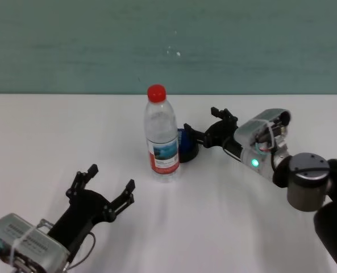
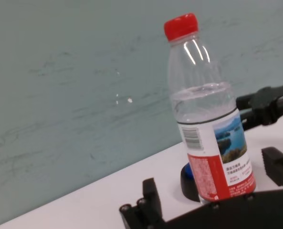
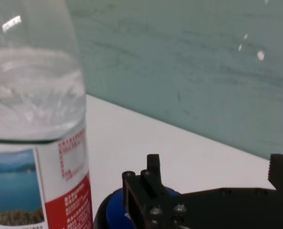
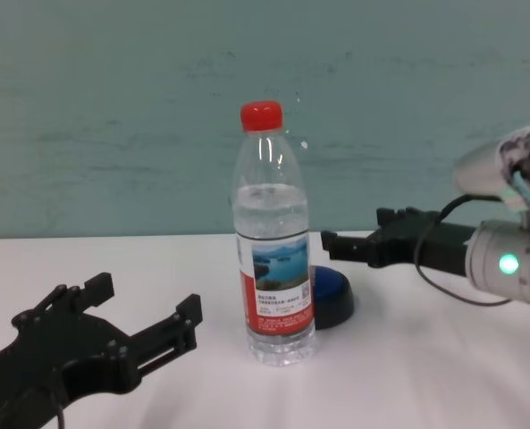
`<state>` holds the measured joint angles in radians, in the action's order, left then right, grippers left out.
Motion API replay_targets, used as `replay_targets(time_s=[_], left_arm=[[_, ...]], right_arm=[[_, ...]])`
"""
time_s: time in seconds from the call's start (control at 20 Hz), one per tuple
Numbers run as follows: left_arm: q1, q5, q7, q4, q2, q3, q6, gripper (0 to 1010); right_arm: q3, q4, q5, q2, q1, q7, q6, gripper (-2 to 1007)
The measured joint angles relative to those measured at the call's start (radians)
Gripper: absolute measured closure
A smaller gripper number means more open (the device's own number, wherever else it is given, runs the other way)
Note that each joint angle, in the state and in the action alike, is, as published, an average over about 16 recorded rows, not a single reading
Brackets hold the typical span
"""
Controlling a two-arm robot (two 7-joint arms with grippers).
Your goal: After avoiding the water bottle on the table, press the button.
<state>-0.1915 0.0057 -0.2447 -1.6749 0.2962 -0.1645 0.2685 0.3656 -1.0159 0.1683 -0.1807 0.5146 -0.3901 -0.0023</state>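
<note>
**Right claw at the button, bottle standing in front**

On the white table [image 1: 54, 131], seen from the head, the water bottle [image 1: 161, 136] stands upright near the middle, red cap on. The blue button [image 1: 186, 146] sits just behind it toward the robot's right, partly hidden by the bottle. The right claw [image 1: 205, 129] reaches in from the right, its fingers spread, the lower one right at the button — whether it touches, I cannot tell. The left claw [image 1: 108, 185] rests low at the near left, fingers apart, holding nothing, well clear of the bottle.

In the left wrist view, the bottle [image 2: 210, 119] rises past the left claw's dark fingers [image 2: 151, 198]; a sliver of the button [image 2: 188, 179] shows at its foot, and the other arm's claw [image 2: 267, 105] is beyond.

In the right wrist view, the bottle [image 3: 36, 119] looms close, and the button's blue dome [image 3: 115, 207] lies directly under one black finger [image 3: 148, 191].

From the chest, the bottle [image 4: 273, 250] stands in front of the button [image 4: 332, 295]; the right claw [image 4: 358, 241] hangs just above the dome, fingers parted — the left claw [image 4: 144, 317] sits open at lower left.
</note>
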Motion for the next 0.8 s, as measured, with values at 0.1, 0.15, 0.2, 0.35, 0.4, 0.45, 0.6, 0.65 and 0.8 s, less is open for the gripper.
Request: replay_targets(time_s=[0.1, 0.15, 0.2, 0.35, 0.4, 0.45, 0.6, 0.65, 0.8], left_arm=[[0.000, 0.000, 0.000, 0.000, 0.000, 0.000, 0.000, 10], [0.000, 0.000, 0.000, 0.000, 0.000, 0.000, 0.000, 10], [0.000, 0.000, 0.000, 0.000, 0.000, 0.000, 0.000, 10], [0.000, 0.000, 0.000, 0.000, 0.000, 0.000, 0.000, 10], [0.000, 0.000, 0.000, 0.000, 0.000, 0.000, 0.000, 10], [0.000, 0.000, 0.000, 0.000, 0.000, 0.000, 0.000, 10], [0.000, 0.000, 0.000, 0.000, 0.000, 0.000, 0.000, 10], [0.000, 0.000, 0.000, 0.000, 0.000, 0.000, 0.000, 10], [0.000, 0.000, 0.000, 0.000, 0.000, 0.000, 0.000, 10]], right_arm=[[-0.004, -0.023, 0.003, -0.006, -0.008, 0.001, 0.004, 2], [-0.006, -0.034, 0.005, -0.009, -0.011, 0.002, 0.006, 2], [-0.008, -0.044, 0.008, -0.012, -0.015, 0.003, 0.008, 2], [-0.014, -0.071, 0.015, -0.023, -0.025, 0.005, 0.014, 2], [-0.017, -0.079, 0.018, -0.026, -0.028, 0.006, 0.015, 2], [-0.020, -0.085, 0.020, -0.030, -0.031, 0.007, 0.017, 2], [-0.029, -0.106, 0.028, -0.042, -0.041, 0.010, 0.022, 2], [-0.033, -0.113, 0.031, -0.047, -0.045, 0.011, 0.024, 2], [-0.048, -0.146, 0.044, -0.065, -0.064, 0.013, 0.031, 2]])
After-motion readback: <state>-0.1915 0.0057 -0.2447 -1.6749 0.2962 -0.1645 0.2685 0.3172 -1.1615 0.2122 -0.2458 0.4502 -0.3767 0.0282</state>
